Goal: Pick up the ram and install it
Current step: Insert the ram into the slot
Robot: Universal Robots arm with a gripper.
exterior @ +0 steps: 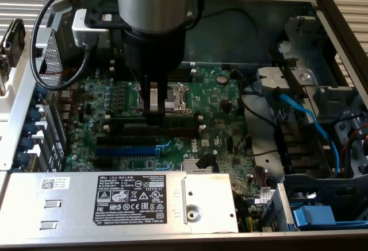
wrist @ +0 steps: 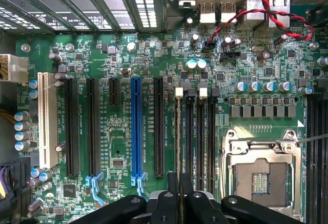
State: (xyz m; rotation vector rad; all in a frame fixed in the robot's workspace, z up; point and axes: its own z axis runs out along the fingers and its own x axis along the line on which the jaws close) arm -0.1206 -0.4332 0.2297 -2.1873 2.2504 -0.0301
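The ram (wrist: 178, 142) shows edge-on in the wrist view as a thin line running from my fingertips toward a white end clip, beside the long black slots (wrist: 190, 137). My gripper (wrist: 179, 196) is shut on its near end. In the exterior view the gripper (exterior: 154, 108) points straight down over the motherboard. The ram (exterior: 178, 117) lies as a dark strip along the slots just under the fingers, in front of the CPU socket (exterior: 175, 97). Whether it is seated in a slot I cannot tell.
A blue slot (wrist: 136, 126) and several black expansion slots lie to one side of the ram, the metal CPU socket (wrist: 261, 175) to the other. Red and black wires (wrist: 256, 14) cross near the rear ports. A labelled metal cover (exterior: 115, 199) and blue cable (exterior: 305, 119) border the board.
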